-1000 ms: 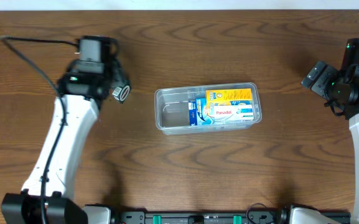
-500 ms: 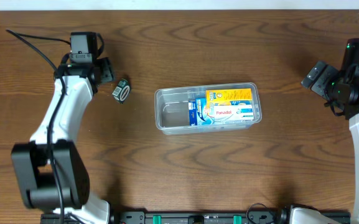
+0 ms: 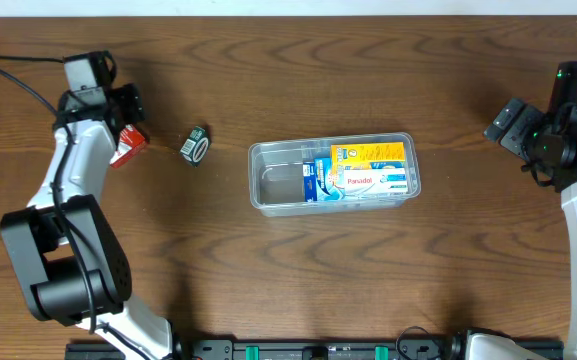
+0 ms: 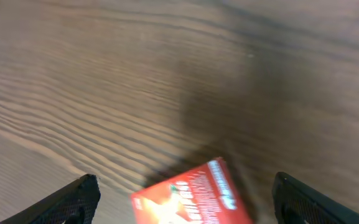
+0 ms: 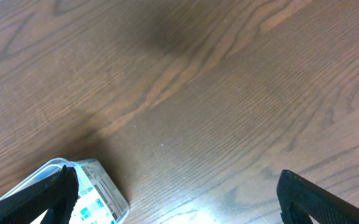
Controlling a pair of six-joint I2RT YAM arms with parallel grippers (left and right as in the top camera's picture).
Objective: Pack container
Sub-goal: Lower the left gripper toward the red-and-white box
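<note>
Step in hand: picking the red box [image 4: 195, 199] at the overhead's upper left. Left gripper [image 4: 185, 185] hovers over it, fingers wide apart, not touching. Next move likely: lower, close on the box. Container [image 3: 268, 190] sits at centre frame, partly packed. Right gripper [image 5: 176, 180] idles at the right edge, fingers apart, empty.

The red box [image 4: 191, 199] runs off the bottom edge of the left wrist view, its print blurred; overhead, the left arm [image 3: 73, 165] covers part of it. The right wrist view's lower corner cuts off the clear tub [image 5: 53, 164]. The label on the small green item [image 3: 196, 145] is unreadable.
</note>
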